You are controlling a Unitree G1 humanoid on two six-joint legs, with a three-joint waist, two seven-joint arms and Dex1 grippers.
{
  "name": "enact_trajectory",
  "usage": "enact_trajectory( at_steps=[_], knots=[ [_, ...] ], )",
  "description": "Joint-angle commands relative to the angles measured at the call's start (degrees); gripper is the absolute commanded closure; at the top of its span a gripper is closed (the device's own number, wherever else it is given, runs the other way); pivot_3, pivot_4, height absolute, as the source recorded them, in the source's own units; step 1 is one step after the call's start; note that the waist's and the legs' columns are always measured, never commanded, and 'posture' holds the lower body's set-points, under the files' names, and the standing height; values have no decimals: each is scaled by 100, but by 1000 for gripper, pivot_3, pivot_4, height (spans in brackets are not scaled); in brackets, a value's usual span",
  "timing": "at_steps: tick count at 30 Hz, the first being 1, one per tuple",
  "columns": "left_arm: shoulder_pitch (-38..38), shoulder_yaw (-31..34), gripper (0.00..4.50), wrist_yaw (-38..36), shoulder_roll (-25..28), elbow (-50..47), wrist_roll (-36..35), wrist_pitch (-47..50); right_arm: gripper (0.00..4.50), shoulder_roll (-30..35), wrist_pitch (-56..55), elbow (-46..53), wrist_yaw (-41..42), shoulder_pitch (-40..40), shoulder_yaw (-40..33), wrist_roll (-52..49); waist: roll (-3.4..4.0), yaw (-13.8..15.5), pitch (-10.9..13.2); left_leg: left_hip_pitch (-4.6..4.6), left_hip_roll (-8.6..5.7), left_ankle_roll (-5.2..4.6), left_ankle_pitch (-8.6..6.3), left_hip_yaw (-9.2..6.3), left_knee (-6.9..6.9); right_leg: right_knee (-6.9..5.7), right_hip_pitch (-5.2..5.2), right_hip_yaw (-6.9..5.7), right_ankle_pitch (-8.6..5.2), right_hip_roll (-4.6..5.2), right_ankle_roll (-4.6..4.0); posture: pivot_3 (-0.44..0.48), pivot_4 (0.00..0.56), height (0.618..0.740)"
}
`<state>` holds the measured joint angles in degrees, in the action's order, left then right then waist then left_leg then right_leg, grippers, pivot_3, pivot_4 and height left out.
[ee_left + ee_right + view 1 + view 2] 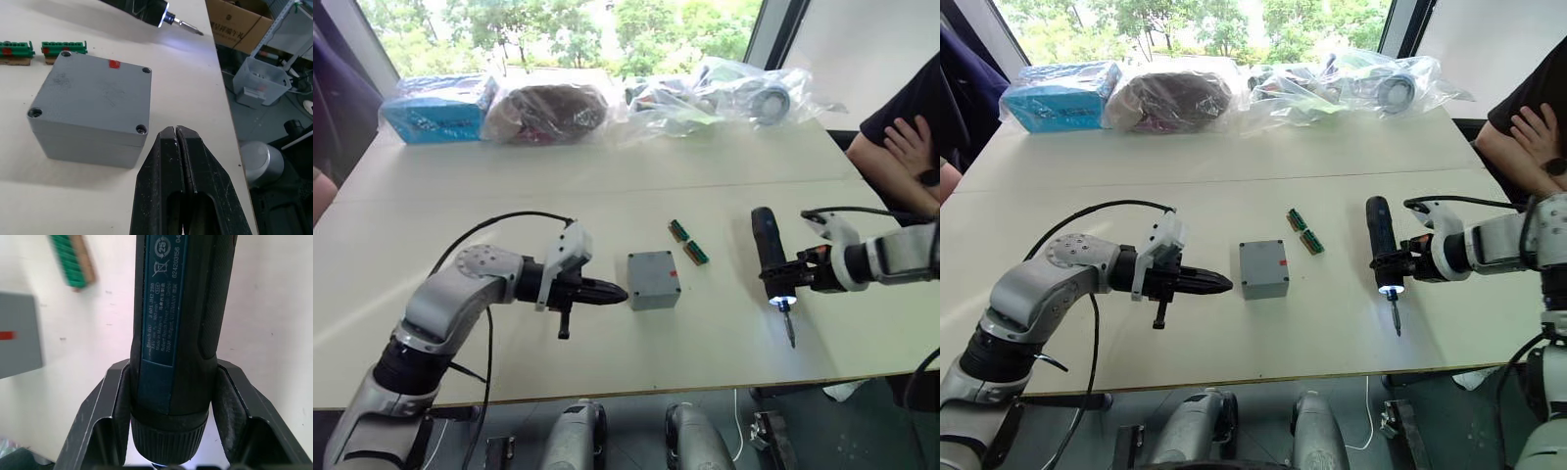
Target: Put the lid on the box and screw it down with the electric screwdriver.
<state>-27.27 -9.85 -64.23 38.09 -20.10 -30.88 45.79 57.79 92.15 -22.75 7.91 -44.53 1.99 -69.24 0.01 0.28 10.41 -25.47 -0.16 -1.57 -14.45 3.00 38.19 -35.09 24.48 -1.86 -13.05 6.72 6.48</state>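
Right gripper (795,275) clamps the black cylindrical electric screwdriver (771,257), lit bit toward the worktop's near edge, while the closed, empty left gripper (607,292) hovers beside the lidded small grey box (653,280).

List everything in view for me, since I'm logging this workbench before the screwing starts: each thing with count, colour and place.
box: one, grey, table centre, lid already on top, red mark on it
connector blocks: two, green, just behind the box
electric screwdriver: one, black, tip light on, held over the table to the box's right
plastic-wrapped items: several, clear wrap, one blue box among them, far table edge
table: one, white
person's arm: one, black sleeve, far right
left tool: black, shut, beside the box's left face
right tool: black, gripping the screwdriver
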Motion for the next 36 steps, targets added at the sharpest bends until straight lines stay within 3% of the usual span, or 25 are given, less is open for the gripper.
enact_trajectory(
  at_steps=[1,9,10,11,15,17,20,22,25,28,33,36],
  knots=[
    [-13,95,4500,145,-6,-247,-141,23,2719,-116,7,-173,413,-408,-45,677,1,8,0,0,-1,0,0,0,0,0,0,0,6,0,11,0,150,740],
    [-39,90,4500,271,-8,-202,-223,-3,2719,-420,-31,-259,1097,-621,51,1753,0,22,0,1,-3,2,1,0,1,-2,-1,0,10,-2,18,0,150,740],
    [-49,94,4500,273,-7,-181,-225,-12,1718,-428,-3,-214,1175,-593,46,1827,0,21,0,1,-3,2,1,0,1,-2,-1,0,10,-2,18,0,150,740],
    [-56,96,4500,274,-5,-168,-228,-17,1645,-437,17,-184,1254,-576,41,1902,0,21,0,2,-3,2,1,0,1,-2,-2,0,10,-2,18,0,150,740],
    [-144,301,4500,338,-14,33,-325,18,246,-378,-139,121,1537,-469,53,2218,-1,30,-1,4,-3,4,2,-1,3,-4,-5,-1,12,-2,21,0,150,740],
    [-172,526,4500,440,18,150,-434,76,49,-261,-420,504,1739,-365,25,2361,-1,35,-1,4,-3,4,3,-2,5,-4,-6,-1,12,-2,22,0,150,740],
    [-35,989,4500,577,202,229,-639,287,49,-335,-674,1123,2062,-188,-858,2058,-1,26,0,4,-3,5,3,-3,4,-6,-5,-1,15,-2,28,0,150,740],
    [182,1175,4500,582,421,181,-684,405,49,-305,-1050,1876,2335,233,-1318,1903,-2,15,1,3,-2,5,3,-4,2,-6,-3,-1,24,-4,44,0,150,740],
    [1039,1432,4500,424,947,-168,-787,546,49,-660,-1948,3742,2845,1675,-2530,1470,-10,7,-6,5,4,5,3,-14,-8,-1,-6,-3,18,-17,49,0,150,740],
    [1796,1633,4500,384,1208,-641,-1074,736,49,-749,-1954,4983,3221,2997,-3145,911,-11,33,-4,8,10,6,2,-15,-12,-2,-10,-3,9,-16,55,0,150,740],
    [2676,1814,4500,612,1165,-1322,-1563,1010,49,-547,-2340,6319,4030,5002,-3321,815,-16,60,-8,14,0,13,2,-16,10,4,-30,-3,2,8,25,0,150,740],
    [3043,1746,4500,726,1154,-1601,-1671,1025,49,-368,-2709,6624,4425,5743,-3220,1054,-20,38,-11,32,2,15,2,-14,10,7,-42,-2,4,12,20,0,150,740]
  ],
)
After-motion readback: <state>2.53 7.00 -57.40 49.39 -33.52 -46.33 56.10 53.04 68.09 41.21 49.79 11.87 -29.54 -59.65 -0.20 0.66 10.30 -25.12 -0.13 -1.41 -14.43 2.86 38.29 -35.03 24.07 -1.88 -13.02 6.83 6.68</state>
